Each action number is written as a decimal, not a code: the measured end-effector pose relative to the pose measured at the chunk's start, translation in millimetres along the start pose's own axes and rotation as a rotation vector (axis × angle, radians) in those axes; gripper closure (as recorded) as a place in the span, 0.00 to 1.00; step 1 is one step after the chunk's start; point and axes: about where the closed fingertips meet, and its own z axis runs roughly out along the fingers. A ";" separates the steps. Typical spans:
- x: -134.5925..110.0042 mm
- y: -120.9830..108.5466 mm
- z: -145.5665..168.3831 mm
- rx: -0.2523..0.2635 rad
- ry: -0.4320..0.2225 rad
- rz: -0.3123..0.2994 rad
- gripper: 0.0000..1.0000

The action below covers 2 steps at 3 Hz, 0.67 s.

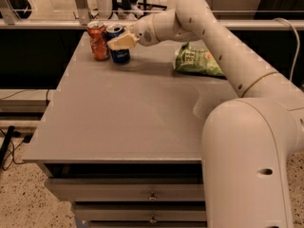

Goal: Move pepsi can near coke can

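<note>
The pepsi can [120, 55], dark blue with a silver top, stands upright at the far left of the grey table [123, 122]. It is right beside the orange-red coke can [99, 42], almost touching it. My gripper [121, 40] reaches in from the right and is opening around the pepsi can's upper part. One pale finger [123, 41] crosses the front of the can. The can's bottom looks to be at or just above the tabletop.
A green chip bag [196, 61] lies at the far right of the table. My arm [213, 37] arches over the table's right side. The table's far edge runs just behind the cans. Drawers [152, 194] sit below the front edge.
</note>
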 end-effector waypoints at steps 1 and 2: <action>5.5 -0.4 4.2 -0.004 -0.007 0.033 0.43; 9.0 0.6 6.5 -0.006 -0.010 0.049 0.20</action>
